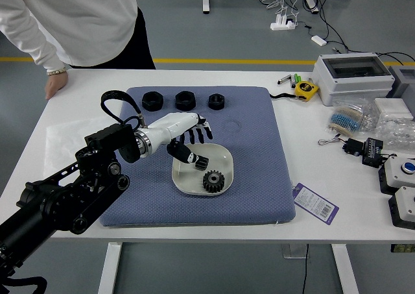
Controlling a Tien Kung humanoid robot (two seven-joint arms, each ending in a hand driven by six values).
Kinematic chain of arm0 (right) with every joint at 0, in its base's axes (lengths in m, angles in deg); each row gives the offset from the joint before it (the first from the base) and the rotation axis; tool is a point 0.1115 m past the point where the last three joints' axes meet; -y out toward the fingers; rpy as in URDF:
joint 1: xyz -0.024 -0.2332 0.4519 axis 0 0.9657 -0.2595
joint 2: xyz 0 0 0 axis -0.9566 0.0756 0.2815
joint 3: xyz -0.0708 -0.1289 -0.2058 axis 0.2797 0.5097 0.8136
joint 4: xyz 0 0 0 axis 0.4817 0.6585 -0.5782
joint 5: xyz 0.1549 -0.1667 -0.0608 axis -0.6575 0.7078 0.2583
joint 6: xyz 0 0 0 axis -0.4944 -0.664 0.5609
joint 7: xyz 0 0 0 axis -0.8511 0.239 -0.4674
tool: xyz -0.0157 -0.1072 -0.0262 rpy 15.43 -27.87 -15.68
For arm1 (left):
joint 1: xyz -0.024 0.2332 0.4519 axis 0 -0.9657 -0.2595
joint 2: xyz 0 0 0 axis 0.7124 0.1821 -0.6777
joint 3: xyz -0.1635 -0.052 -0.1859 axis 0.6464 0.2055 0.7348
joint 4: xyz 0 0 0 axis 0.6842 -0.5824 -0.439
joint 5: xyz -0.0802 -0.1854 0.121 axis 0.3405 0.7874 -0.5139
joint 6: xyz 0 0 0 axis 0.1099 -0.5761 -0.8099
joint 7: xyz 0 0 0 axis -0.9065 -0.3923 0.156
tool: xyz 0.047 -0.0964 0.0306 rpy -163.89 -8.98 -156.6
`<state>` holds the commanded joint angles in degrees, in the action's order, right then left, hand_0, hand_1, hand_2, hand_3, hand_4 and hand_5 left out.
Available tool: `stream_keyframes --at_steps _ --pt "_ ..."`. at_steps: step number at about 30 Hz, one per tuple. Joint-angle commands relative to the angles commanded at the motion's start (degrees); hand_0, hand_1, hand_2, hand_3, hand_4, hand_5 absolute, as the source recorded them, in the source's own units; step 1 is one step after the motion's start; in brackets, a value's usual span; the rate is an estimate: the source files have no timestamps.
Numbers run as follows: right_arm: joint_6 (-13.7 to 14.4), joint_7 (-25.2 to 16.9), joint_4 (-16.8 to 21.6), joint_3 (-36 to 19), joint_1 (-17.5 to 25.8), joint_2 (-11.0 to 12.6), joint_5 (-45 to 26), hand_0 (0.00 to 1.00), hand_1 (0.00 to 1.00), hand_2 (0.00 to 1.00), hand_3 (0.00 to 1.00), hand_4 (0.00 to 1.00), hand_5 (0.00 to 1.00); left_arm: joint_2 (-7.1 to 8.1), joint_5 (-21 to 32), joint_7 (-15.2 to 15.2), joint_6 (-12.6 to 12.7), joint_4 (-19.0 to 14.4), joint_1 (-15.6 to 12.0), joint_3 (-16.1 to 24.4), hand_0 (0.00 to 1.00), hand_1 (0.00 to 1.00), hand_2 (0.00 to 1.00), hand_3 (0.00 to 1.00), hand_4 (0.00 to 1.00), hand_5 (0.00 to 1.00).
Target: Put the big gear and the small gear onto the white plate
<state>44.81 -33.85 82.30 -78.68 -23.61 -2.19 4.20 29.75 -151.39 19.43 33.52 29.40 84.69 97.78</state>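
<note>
So the left hand (174,132) is spread open, small gear (201,163) on the white plate (184,185) right by its thumb, roughly 4:30, big gear (213,182) further out towards 5 o'clock.

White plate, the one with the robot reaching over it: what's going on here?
The robot's left hand is over the white plate with its fingers open. Both gears are at the plate: the big gear lies on it, and the small gear sits just behind it, right by the thumb's tip; whether they touch is unclear. It looks as if the small gear has just been let go. A person's hand is at the table's far left edge, away from the gears.
</note>
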Motion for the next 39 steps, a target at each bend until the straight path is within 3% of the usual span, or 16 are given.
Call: stream_keyframes --at_steps 3,4,11,15,16,21,22,25,31,33,34,39 --pt "0.0 0.0 0.0 0.0 0.1 0.0 0.0 0.676 0.679 0.769 0.679 0.953 0.767 0.03 0.1 -0.2 0.0 0.0 -0.1 -0.1 0.312 0.46 0.539 0.584 0.958 0.048" --pt "0.0 0.0 0.0 0.0 0.1 0.0 0.0 0.676 0.679 0.77 0.679 0.954 0.766 0.04 0.1 -0.3 -0.1 0.0 -0.2 -0.2 0.356 0.487 0.538 0.593 0.998 0.154" --pt "-0.1 0.0 0.0 -0.2 0.3 0.0 0.2 0.676 0.679 0.77 0.679 0.954 0.766 0.19 0.2 -0.6 0.0 -0.3 -0.5 0.0 0.38 0.505 0.545 0.597 0.998 0.173" --pt "0.0 0.1 0.0 -0.3 0.5 -0.1 0.3 0.676 0.679 0.77 0.679 0.954 0.766 0.32 0.5 -1.3 1.1 -0.9 -1.2 0.3 0.38 0.505 0.545 0.597 0.998 0.173" --pt "0.0 0.1 0.0 -0.4 0.5 -0.1 0.5 0.676 0.679 0.77 0.679 0.955 0.765 0.35 0.7 -1.5 1.5 -1.2 -1.4 0.3 0.504 0.607 0.645 0.635 0.998 0.192" --pt "0.0 0.2 0.0 -0.5 0.7 0.0 0.6 0.676 0.679 0.77 0.679 0.955 0.765 0.65 1.0 -2.9 4.0 -2.4 -2.3 0.9 0.504 0.607 0.645 0.635 0.998 0.192" --pt "-0.1 0.2 0.0 -0.5 0.7 0.0 0.7 0.676 0.678 0.77 0.678 0.954 0.765 0.73 1.3 -3.2 4.8 -2.7 -2.6 1.4 0.662 0.683 0.725 0.699 0.998 0.217" --pt "0.0 0.2 0.0 -0.5 0.8 0.0 0.7 0.676 0.678 0.77 0.678 0.954 0.765 0.74 2.2 -3.9 6.9 -2.9 -3.3 2.3 0.662 0.683 0.725 0.699 0.998 0.217" --pt "0.0 0.2 0.0 -0.6 1.0 -0.1 0.9 0.676 0.679 0.77 0.679 0.954 0.765 0.28 7.0 -4.0 14.2 -1.9 -5.2 4.7 0.704 0.71 0.758 0.72 0.998 0.254" --pt "0.0 0.3 0.0 -0.7 1.0 -0.1 1.1 0.676 0.679 0.77 0.679 0.954 0.765 0.14 10.3 -4.7 17.2 -1.5 -6.3 6.4 0.704 0.71 0.758 0.72 0.998 0.254" --pt "0.0 0.3 0.0 -0.7 1.1 -0.1 1.1 0.676 0.679 0.77 0.678 0.954 0.765 0.11 11.7 -4.9 18.2 -1.4 -6.6 6.9 0.736 0.742 0.802 0.753 0.989 0.306" --pt "-0.1 0.2 0.0 -0.5 1.1 -0.1 0.8 0.676 0.679 0.77 0.678 0.954 0.765 0.03 19.7 -6.2 21.6 -1.0 -8.2 9.4 0.736 0.742 0.802 0.753 0.989 0.306"
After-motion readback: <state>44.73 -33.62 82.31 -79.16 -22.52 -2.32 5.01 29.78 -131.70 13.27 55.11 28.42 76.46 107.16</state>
